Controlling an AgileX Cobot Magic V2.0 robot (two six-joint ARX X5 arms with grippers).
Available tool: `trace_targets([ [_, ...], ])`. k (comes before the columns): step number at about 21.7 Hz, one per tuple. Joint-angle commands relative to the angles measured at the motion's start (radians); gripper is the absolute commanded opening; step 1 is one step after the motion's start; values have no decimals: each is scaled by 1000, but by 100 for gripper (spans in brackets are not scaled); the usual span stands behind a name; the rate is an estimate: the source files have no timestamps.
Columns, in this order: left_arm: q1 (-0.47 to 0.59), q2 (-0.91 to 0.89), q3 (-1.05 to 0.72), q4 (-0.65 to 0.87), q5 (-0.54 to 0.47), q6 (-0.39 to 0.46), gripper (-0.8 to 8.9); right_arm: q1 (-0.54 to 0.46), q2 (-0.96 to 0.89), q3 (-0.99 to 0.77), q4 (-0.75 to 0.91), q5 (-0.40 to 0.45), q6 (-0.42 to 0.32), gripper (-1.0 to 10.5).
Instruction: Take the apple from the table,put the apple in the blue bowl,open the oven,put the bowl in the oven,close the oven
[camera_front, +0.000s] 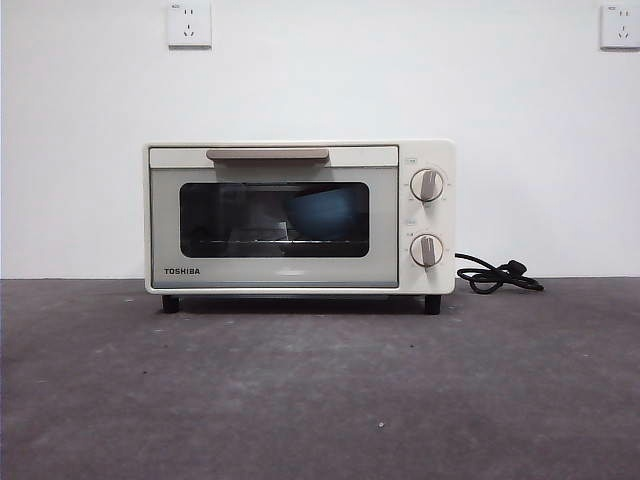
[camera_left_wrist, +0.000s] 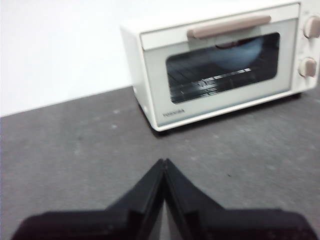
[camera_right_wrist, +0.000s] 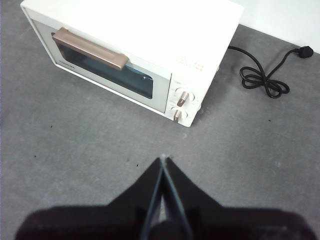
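Note:
The cream-white oven (camera_front: 300, 215) stands at the back of the table (camera_front: 320, 400) with its dark glass door closed. Through the glass the blue bowl (camera_front: 325, 212) shows on the rack, toward the right side. The apple is hidden. Neither gripper appears in the front view. My left gripper (camera_left_wrist: 164, 162) is shut with nothing in it, held above the table well in front of the oven (camera_left_wrist: 220, 60), off its handle-side corner. My right gripper (camera_right_wrist: 163, 161) is also shut and holds nothing; it hovers high over the table in front of the oven (camera_right_wrist: 135, 50), on its knob side.
A coiled black cord (camera_front: 497, 275) with its plug lies on the table to the right of the oven, also seen as the cord (camera_right_wrist: 265, 80) in the right wrist view. A white wall with two sockets (camera_front: 189, 24) stands close behind.

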Motion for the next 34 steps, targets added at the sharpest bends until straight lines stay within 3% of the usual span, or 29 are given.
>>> trace_targets([
  [1, 5, -2, -25, 20, -45, -11, -4, 0, 5, -5, -23, 3, -6, 0],
  [7, 5, -2, -76, 52, -167, -121, -4, 0, 5, -5, -23, 4, -6, 0],
  [28, 4, -2, -76, 57, -185, -123, -4, 0, 5, -5, -23, 4, -6, 0],
  [34, 3, -2, -76, 214, -182, -123, -4, 0, 5, -5, -23, 4, -6, 0],
])
